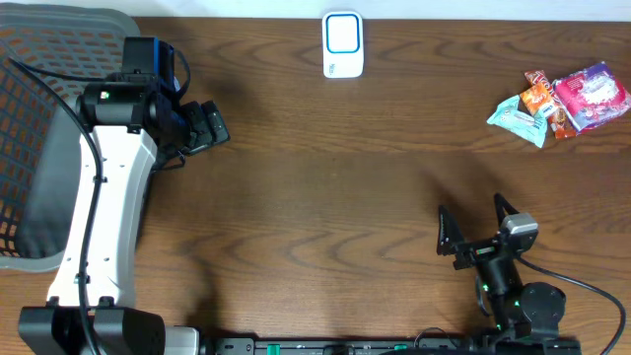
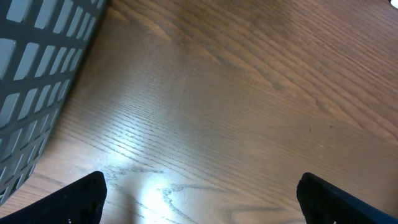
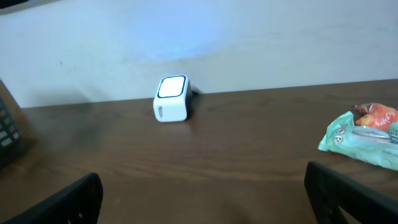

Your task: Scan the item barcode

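1. Left claw (image 1: 205, 126) is released, jaws spread wide and holding nothing. It sits in the upper left of the overhead frame. Its white arm (image 1: 99, 227) runs up the left side and bends toward the right, just beside the grey basket (image 1: 39, 108).
2. Right claw (image 1: 471, 219) is likewise spread and empty. It sits low in the lower right and points up the frame.
3. Snack packets (image 1: 567, 102) lie in a small heap at the upper right, near the right edge of the tabletop (image 1: 325, 187) and well apart from both claws.
4. A white scanner (image 1: 343, 45) stands at top centre, near the far edge.
5. Open wood lies between the claws, the scanner and the packets.
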Tool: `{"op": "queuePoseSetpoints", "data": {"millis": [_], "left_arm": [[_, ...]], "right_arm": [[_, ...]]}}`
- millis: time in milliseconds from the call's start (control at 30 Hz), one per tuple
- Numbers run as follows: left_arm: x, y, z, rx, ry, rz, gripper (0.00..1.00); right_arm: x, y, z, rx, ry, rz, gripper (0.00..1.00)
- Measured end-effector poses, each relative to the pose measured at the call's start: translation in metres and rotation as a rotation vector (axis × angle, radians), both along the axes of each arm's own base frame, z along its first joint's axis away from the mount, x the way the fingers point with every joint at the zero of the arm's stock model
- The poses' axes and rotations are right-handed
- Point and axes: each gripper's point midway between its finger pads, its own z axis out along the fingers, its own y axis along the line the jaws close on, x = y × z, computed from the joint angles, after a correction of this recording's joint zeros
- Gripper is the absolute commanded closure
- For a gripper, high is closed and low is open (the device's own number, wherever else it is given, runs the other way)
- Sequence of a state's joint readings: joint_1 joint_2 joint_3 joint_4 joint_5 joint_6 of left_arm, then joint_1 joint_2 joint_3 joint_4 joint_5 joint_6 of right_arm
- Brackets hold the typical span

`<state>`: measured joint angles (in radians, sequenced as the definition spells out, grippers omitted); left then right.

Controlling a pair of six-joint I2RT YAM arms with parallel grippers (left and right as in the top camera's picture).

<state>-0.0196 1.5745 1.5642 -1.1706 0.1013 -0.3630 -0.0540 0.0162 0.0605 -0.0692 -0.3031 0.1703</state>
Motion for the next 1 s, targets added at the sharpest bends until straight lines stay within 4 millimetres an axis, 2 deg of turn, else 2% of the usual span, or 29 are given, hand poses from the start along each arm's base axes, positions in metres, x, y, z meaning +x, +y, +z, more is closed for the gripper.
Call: {"op": "queuePoseSetpoints", "data": {"millis": [133,367,500,1000], "left_arm": [[0.000,0.000,0.000,0.000,0.000,0.000,0.02],[0.000,0.000,0.000,0.000,0.000,0.000,0.02],[0.000,0.000,0.000,0.000,0.000,0.000,0.02],[0.000,0.000,0.000,0.000,0.000,0.000,0.02]], "right_arm": [[0.002,-0.001,-0.004,-0.013,-0.022,-0.006,0.01],[0.002,0.008,-0.010,-0.139,-0.046,0.025,0.01],[0.004,0.000,-0.021,-0.181,-0.005,-0.022,0.01],[0.007,-0.015,-0.026,-0.192,0.022,-0.097,0.01]]}}
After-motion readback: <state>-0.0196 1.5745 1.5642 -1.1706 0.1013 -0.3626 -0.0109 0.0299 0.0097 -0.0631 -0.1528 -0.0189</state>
